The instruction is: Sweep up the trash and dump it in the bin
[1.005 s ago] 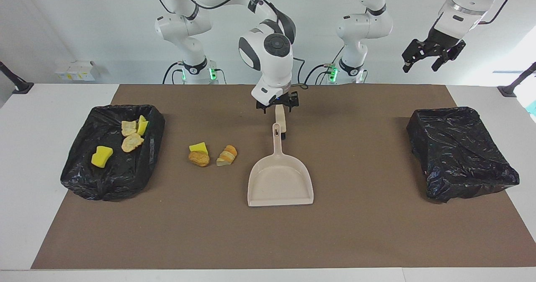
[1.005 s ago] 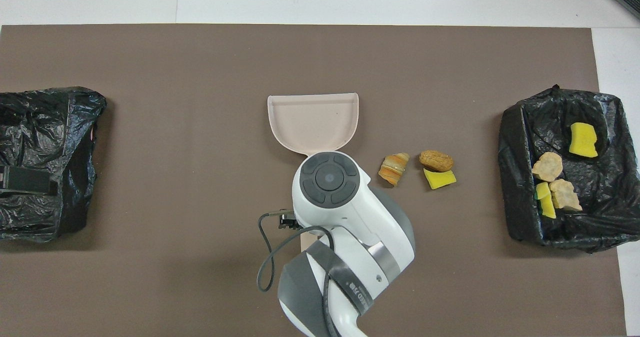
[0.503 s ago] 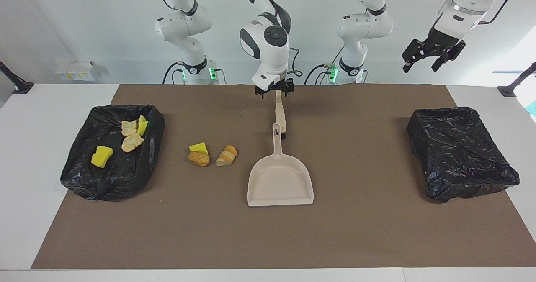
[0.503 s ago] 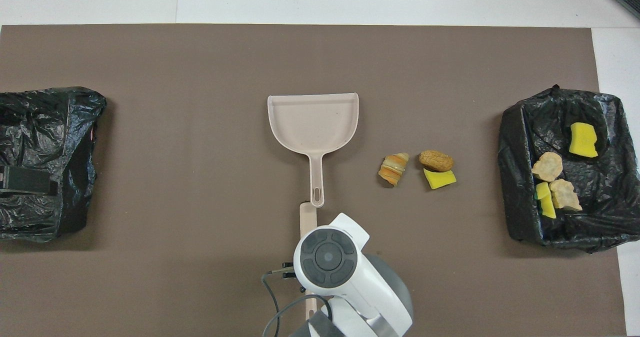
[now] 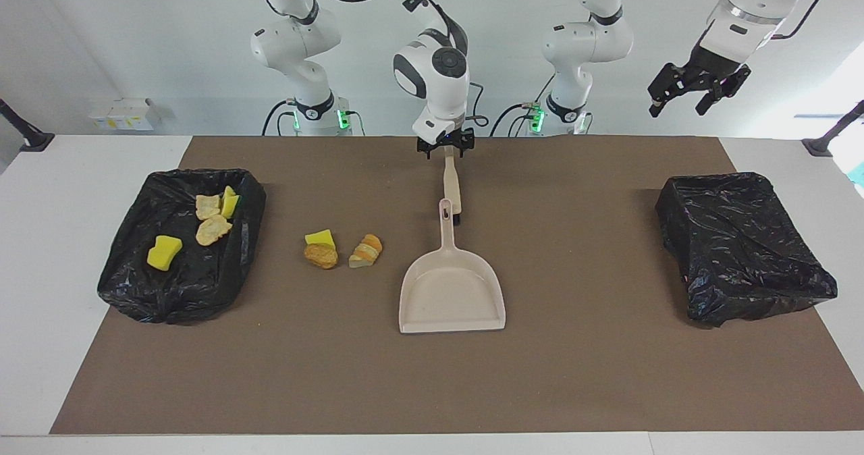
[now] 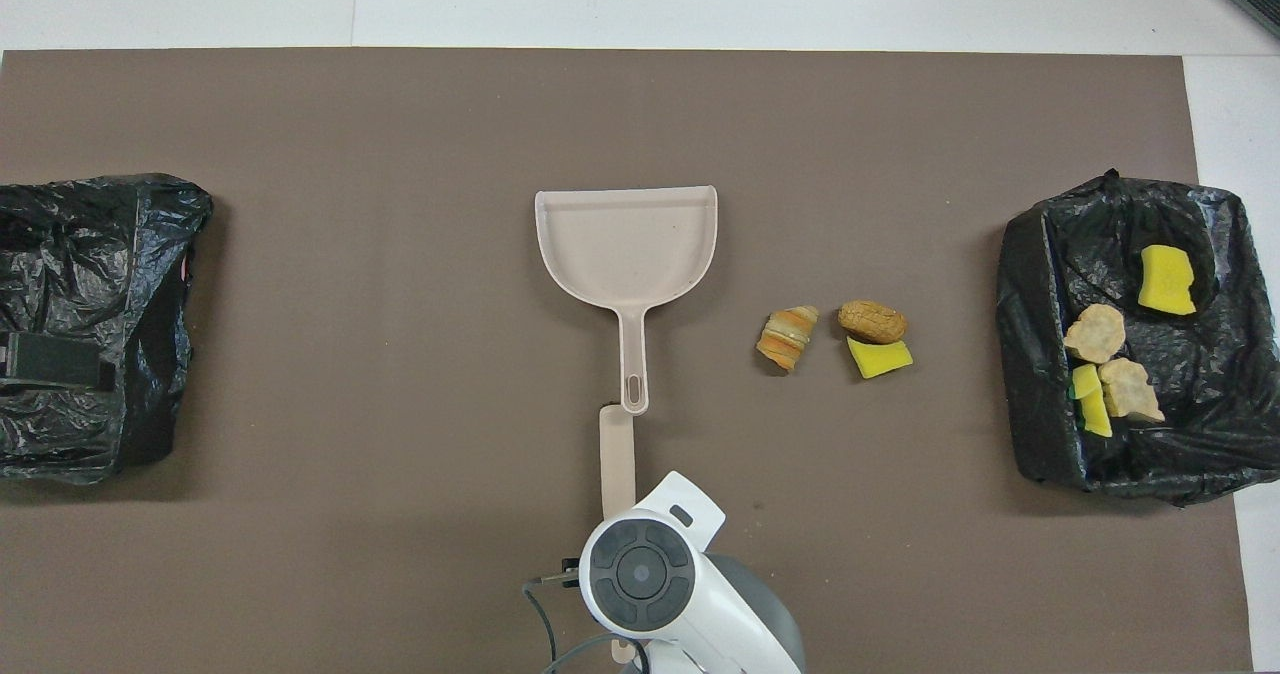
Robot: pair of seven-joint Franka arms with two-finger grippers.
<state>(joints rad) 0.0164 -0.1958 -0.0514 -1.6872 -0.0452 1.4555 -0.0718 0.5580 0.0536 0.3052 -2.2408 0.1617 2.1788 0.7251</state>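
Right gripper [image 5: 445, 150] pointed straight down low over the mat at the robots' edge, wrist vertical, arm bent forward from its base; fingers too small to judge as open or shut. Left gripper [image 5: 698, 90] hung high in the air over the left arm's end of the table, fingers spread open, arm waiting.

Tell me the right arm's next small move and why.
Probably finish closing the right gripper on the brush handle's end and lift it: it sits over that end, and three scraps lie on the mat beside the empty dustpan. Whether it already grips, I cannot tell. The left gripper waits, raised and open.
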